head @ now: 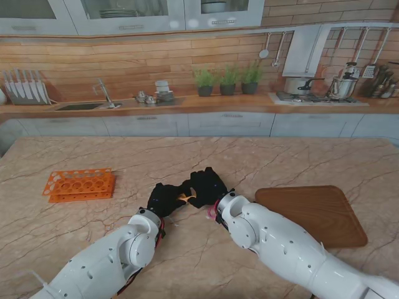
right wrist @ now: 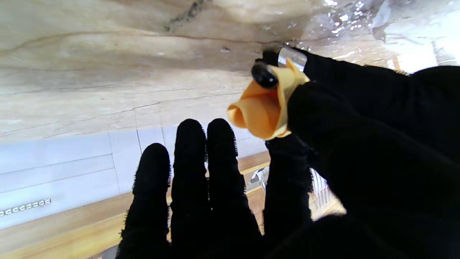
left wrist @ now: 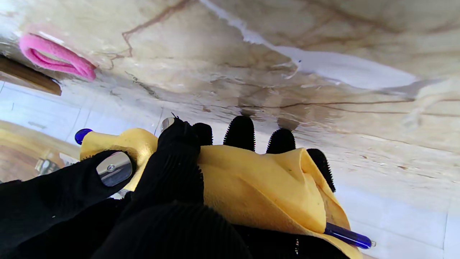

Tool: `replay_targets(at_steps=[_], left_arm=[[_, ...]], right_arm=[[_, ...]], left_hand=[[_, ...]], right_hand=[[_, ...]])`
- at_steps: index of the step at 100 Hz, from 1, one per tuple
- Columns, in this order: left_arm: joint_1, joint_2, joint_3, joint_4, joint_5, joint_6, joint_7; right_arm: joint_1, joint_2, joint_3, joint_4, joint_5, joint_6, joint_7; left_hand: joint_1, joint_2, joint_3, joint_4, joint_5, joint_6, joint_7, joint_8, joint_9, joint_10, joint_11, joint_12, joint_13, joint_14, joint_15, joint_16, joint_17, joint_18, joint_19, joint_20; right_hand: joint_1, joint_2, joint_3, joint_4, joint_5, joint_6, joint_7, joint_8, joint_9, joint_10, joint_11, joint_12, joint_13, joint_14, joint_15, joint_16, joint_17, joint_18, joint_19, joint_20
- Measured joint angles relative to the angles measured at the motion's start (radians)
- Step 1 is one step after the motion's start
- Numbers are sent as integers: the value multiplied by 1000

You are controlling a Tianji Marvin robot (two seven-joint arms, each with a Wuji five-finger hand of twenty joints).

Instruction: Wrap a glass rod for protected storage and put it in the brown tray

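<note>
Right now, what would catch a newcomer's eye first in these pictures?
The two black-gloved hands, left hand and right hand, meeting mid-table around a yellow cloth with a blue rod poking out. Then the orange rack to the left, and the brown tray to the right.

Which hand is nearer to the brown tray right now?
Right. The right hand sits just left of the brown tray; the left hand is farther left, beyond it.

A blue-tipped glass rod [left wrist: 346,235] is rolled in yellow cloth [left wrist: 258,187] at frame centre; the brown wooden tray [head: 315,212] lies lower right.
</note>
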Motion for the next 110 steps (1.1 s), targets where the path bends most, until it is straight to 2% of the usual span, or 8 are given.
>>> replay_targets(at_steps=[4,10,33,54,72,83,95,110], left_arm=[[0,-1,-1,0,-6,-4,0],[1,-2,-2,-1,-8,-6,0],[13,-2,-21,-14,-2,-16,-7],[13,-3,-26,-13,-5,-29,6],[14,-6,-28,-14,-8,-29,7],[16,-7,-22,-9,-11,-29,7],[19,-8,-10,8,-10,-37,13],[22,-12,-9,13,-16,-40,16]], right_arm=[[-3,2,4,-5,-2,1,0],[-8,5,10,-14,-8,2,1],[-25,11,26,-35,-18,8,0],[-71,22,78,-72,-57,-4,-19],[-124,42,138,-134,-110,-22,-36],[-163,53,192,-174,-151,-33,-50],[-220,68,266,-235,-202,-45,-64],[-284,89,341,-298,-271,-49,-80]], left_hand=[[1,0,3,0,0,0,1,9,52,-16,158,57,8,8,6,0,14,29,1,0],[1,0,4,0,0,0,1,9,116,-13,250,88,8,12,6,0,42,60,1,1],[1,-2,4,0,0,0,2,9,142,-12,316,146,63,12,28,0,194,160,65,17],[1,2,4,3,-1,-14,2,10,152,-12,316,160,220,31,229,67,344,220,147,37],[1,3,-4,3,-1,-40,12,11,152,-19,337,185,237,39,234,62,493,284,296,50],[1,4,-7,4,-1,-50,15,12,155,-21,351,201,466,62,525,152,570,288,419,61],[0,15,-13,4,-2,-52,25,12,154,-52,411,246,554,-7,719,248,670,272,613,91],[-4,27,-19,4,-14,-62,28,23,157,-69,478,328,619,-100,881,383,845,65,832,62]], right_hand=[[0,0,0,0,0,2,2,2,0,0,0,0,0,0,0,0,0,0,0,0],[0,0,0,0,0,2,2,2,0,0,0,0,0,0,0,0,0,0,0,0],[0,14,-5,13,-36,7,0,-15,0,1,-4,0,0,1,-1,0,0,0,0,0],[-73,64,-54,13,-125,10,-71,-69,-8,2,-5,0,0,2,-11,-1,0,1,0,0],[-105,82,-77,14,-161,11,-121,-81,-18,7,-12,0,0,3,-12,-1,0,2,0,0],[-114,90,-88,10,-167,17,-137,-79,-21,10,-14,0,0,4,-12,-1,0,3,0,0],[-127,108,-95,15,-178,19,-145,-70,-29,11,-15,0,0,4,-12,-1,0,4,0,0],[-127,108,-96,22,-178,20,-160,-65,-29,11,-15,0,0,4,-12,-1,1,4,0,0]])
